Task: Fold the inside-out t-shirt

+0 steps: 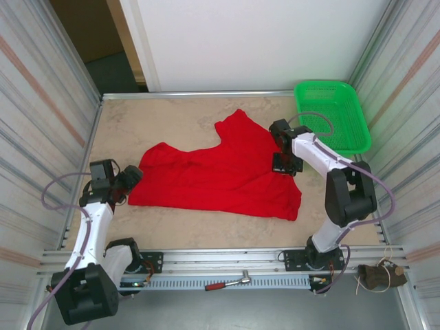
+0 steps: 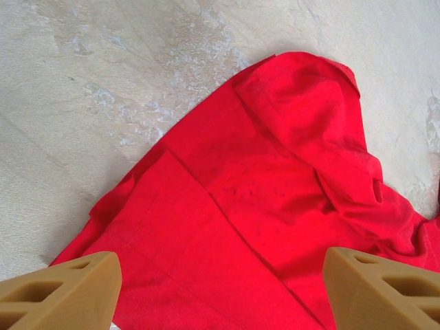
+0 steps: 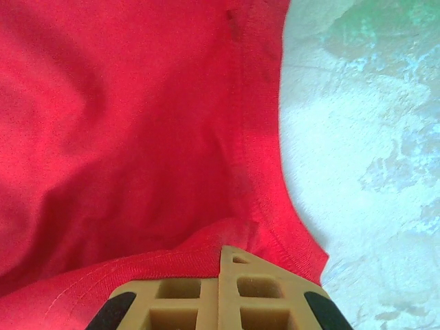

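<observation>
1. The left gripper (image 1: 128, 180) is hovering at the left end of the inside-out t-shirt (image 1: 220, 175). Its fingers (image 2: 62, 292) are standing wide apart and are gripping nothing. In the left wrist view they are framing a folded flap and a rumpled sleeve.
Risk: a closure here is likely to take several layers at once, or the top flap alone. Either would skew the fold.

2. The t-shirt is lying spread across the middle of the table (image 1: 172, 120), with its long side running left to right and one sleeve pointing toward the far edge. The left end is lying doubled over and wrinkled.
Risk: folding over wrinkled cloth is likely to trap creases. The layers may also shift against each other.

3. The right gripper (image 1: 285, 163) is moving above the table at the right edge of the t-shirt. In the right wrist view its fingers (image 3: 185, 302) are pressed together and appear to be pinching a small ridge of cloth beside the hem.
Risk: the bite is looking shallow and close to the edge, so a brisk pull may strip the cloth out. With only this side held, a pull may also drag and bunch the garment instead of lifting it.

4. The green basket (image 1: 333, 113) is standing in the far right corner, near the right arm.
Risk: a wide swing of that arm may knock it.
</observation>
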`<action>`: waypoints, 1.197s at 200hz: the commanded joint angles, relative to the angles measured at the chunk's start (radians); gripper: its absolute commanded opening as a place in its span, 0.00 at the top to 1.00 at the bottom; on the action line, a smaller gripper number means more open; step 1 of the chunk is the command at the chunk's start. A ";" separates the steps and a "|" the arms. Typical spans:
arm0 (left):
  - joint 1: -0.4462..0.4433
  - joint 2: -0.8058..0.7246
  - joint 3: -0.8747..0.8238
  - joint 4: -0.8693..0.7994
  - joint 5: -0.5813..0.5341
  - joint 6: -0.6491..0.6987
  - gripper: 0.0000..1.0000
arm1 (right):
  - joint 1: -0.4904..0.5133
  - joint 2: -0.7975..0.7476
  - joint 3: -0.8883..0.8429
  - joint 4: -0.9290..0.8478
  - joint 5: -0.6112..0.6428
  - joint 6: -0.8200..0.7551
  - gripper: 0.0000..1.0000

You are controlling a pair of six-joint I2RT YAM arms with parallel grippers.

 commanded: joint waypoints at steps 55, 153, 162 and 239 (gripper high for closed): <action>-0.014 0.001 0.034 0.012 0.008 -0.001 0.23 | 0.027 -0.135 -0.079 -0.011 -0.049 0.069 0.65; -0.042 0.028 0.051 0.021 0.012 0.020 0.22 | 0.178 -0.127 -0.281 0.265 -0.343 0.317 0.60; -0.044 0.029 0.050 0.024 0.012 0.017 0.22 | 0.182 -0.116 -0.283 0.271 -0.340 0.320 0.60; -0.049 0.029 0.042 0.032 0.009 0.006 0.21 | 0.182 -0.028 -0.271 0.302 -0.335 0.322 0.65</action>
